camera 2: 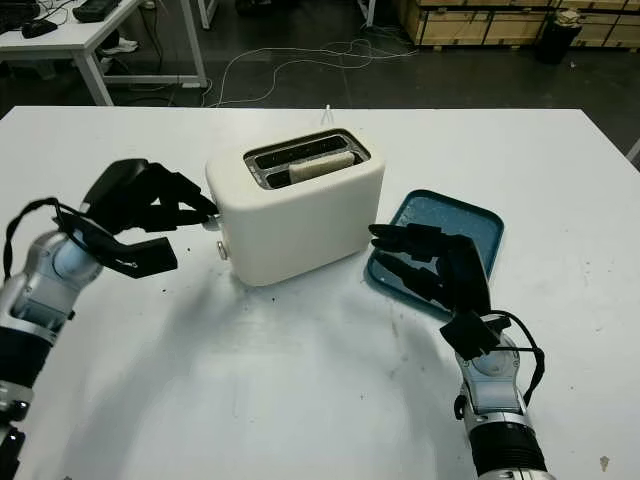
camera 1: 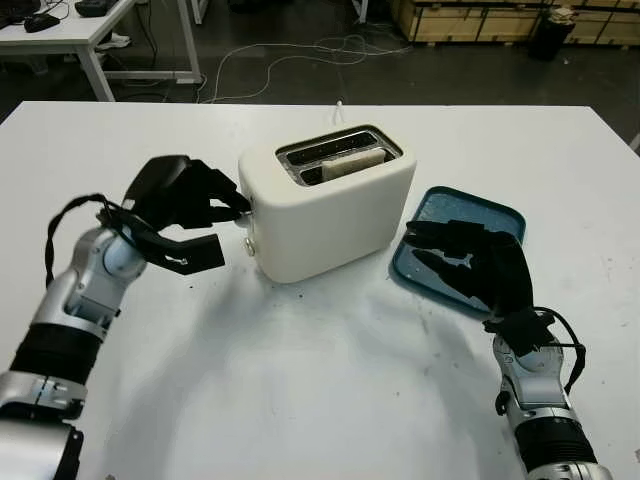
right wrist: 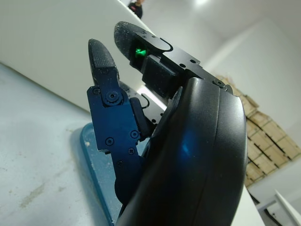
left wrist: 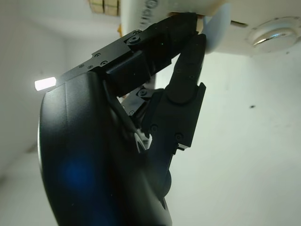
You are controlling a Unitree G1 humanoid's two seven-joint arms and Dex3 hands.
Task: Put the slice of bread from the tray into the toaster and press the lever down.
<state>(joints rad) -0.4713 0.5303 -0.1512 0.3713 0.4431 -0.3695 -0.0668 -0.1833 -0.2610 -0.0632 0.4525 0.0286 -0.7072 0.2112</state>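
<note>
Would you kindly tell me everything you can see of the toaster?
The toaster is cream-white with rounded corners, looks like plastic, and stands upright mid-table. Its two metal-rimmed top slots hold one slice of bread in the nearer slot. A round knob sits low on its end face, where the left hand touches the lever. The tray lies beside it.

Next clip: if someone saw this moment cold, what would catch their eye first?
The cream toaster at the middle of the white table, with the slice of bread already sitting in its near slot. Next, the left hand at the toaster's end, fingertips on the lever. Then the right hand, open over the blue tray on the toaster's other side.
</note>
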